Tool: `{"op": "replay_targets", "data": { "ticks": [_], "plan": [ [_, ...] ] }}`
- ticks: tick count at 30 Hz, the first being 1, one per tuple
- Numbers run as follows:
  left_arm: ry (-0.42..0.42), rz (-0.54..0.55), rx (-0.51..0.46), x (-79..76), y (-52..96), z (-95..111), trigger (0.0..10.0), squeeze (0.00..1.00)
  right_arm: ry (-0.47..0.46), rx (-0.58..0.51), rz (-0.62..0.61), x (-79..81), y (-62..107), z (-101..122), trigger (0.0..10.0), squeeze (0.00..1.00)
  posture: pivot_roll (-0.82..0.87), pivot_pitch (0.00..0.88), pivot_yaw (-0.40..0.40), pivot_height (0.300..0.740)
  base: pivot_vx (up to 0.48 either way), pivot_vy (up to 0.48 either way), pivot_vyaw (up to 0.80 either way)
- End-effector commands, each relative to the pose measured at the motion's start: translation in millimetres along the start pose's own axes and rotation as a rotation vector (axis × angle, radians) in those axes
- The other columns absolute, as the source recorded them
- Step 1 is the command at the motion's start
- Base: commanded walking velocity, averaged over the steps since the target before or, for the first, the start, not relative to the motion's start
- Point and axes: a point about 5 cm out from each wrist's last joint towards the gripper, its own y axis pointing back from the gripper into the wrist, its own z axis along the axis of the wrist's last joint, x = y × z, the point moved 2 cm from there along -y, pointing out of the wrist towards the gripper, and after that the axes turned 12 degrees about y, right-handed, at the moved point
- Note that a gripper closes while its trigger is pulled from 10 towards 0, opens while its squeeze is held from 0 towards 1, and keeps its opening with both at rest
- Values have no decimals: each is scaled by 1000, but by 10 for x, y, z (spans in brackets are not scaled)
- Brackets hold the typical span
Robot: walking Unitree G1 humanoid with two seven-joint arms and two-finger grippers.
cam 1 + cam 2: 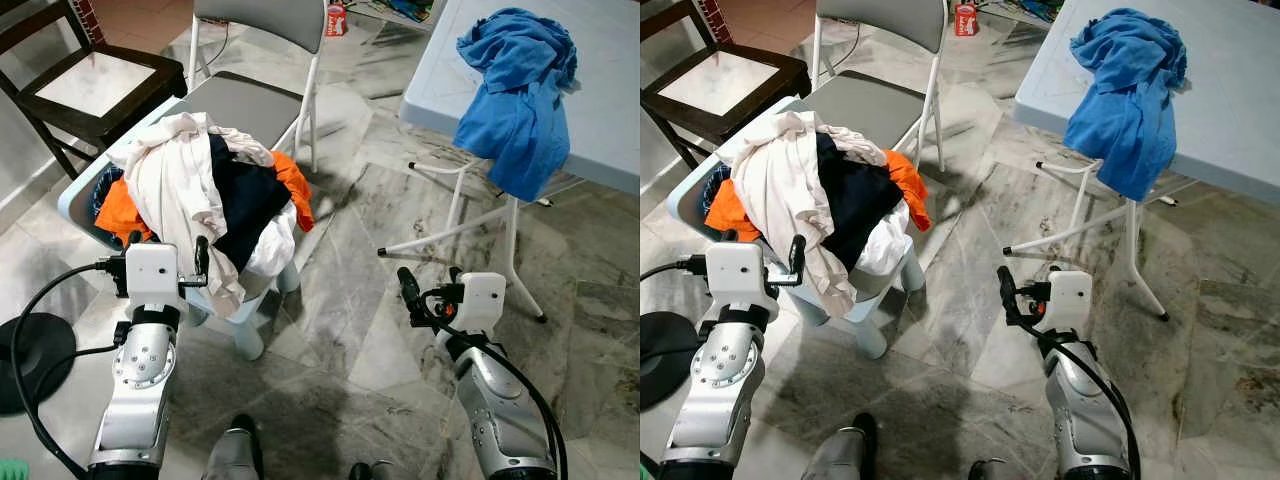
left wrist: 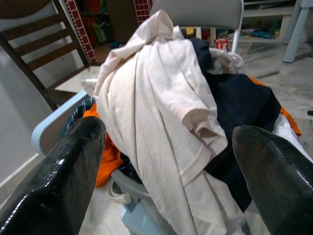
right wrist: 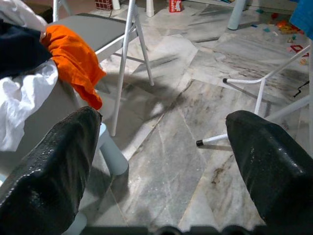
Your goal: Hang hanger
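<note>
A pile of clothes point(image 1: 200, 190) lies heaped on a small light-blue chair point(image 1: 75, 195): a cream shirt point(image 2: 156, 107) on top, a dark navy garment point(image 1: 245, 200) and orange cloth point(image 1: 295, 185) under it. My left gripper point(image 1: 168, 250) is open just in front of the pile, its fingers point(image 2: 54, 181) spread either side of the cream shirt and holding nothing. My right gripper point(image 1: 430, 285) is open over bare marble floor point(image 3: 171, 147) to the right of the chair. A blue garment point(image 1: 520, 90) hangs over the edge of the pale table point(image 1: 620, 100).
A grey folding chair point(image 1: 250, 100) stands behind the pile, with a dark wooden chair point(image 1: 90, 90) to its left. The table's white folding legs point(image 1: 500, 230) reach the floor ahead of my right arm. A black round base point(image 1: 30, 360) lies at the left.
</note>
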Motion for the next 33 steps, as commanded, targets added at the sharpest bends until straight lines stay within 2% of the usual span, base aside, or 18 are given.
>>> {"op": "replay_targets", "data": {
  "ticks": [1,7,10,17,25,33],
  "plan": [
    [-1,3,30,3,37,-83,10000,0,11,21,1,-1,29,-36,10000,0,108,186,-80,740,0,0,0],
    [3,-5,52,9,41,-131,10000,0,19,22,-13,9,19,-23,10000,0,104,188,-79,740,0,0,0],
    [25,-72,87,-104,39,-201,10000,0,9,39,-59,-52,15,-57,10000,0,102,192,-73,740,0,0,0],
    [68,-160,87,-256,-17,-165,10000,0,-6,47,-141,-145,-2,-56,10000,0,74,192,-41,740,0,0,0],
    [88,-222,82,-334,-102,-137,10000,0,-3,46,-145,-98,37,-59,10000,0,44,186,-26,740,207,0,-638],
    [108,-242,87,-387,-101,-157,10000,0,2,39,-144,-90,12,-32,10000,0,41,181,-30,740,369,0,-773]
  ]
}}
